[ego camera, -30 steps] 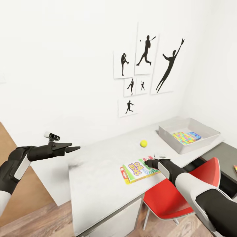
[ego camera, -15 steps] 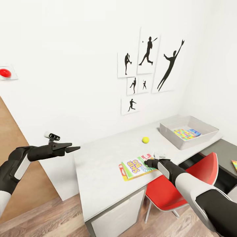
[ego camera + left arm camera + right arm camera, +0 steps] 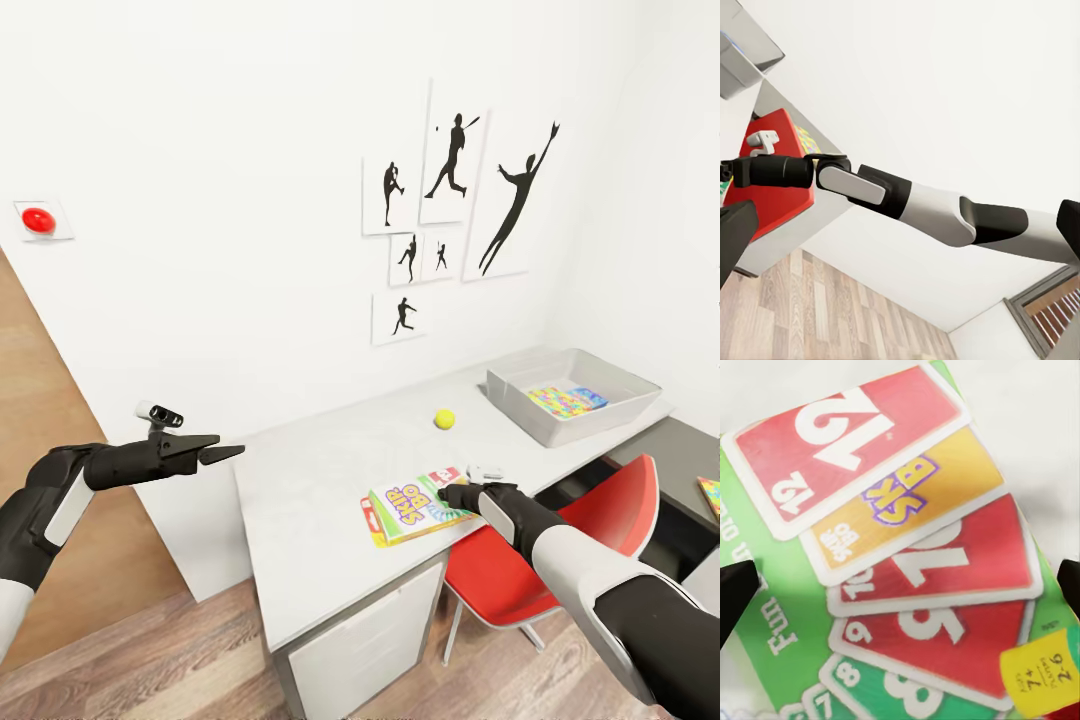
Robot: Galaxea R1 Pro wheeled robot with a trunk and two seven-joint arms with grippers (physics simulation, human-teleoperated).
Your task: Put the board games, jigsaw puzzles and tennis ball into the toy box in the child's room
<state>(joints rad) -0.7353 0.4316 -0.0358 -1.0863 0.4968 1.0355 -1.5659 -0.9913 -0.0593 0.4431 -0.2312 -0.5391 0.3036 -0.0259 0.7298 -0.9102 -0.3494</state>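
My right gripper [image 3: 452, 493] hangs spread wide over the SKIP BO box [image 3: 412, 505], so I should settle squarely before pinching its right edge. My left gripper [image 3: 228, 453], fingers spread wide and empty, waits well left of the table [image 3: 310, 510].

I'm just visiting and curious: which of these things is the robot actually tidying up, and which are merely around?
Part of the job:
- SKIP BO game box
- tennis ball
- toy box
- jigsaw puzzle lying in it
- table

Just around:
- red chair
- sports silhouette pictures
- red wall button
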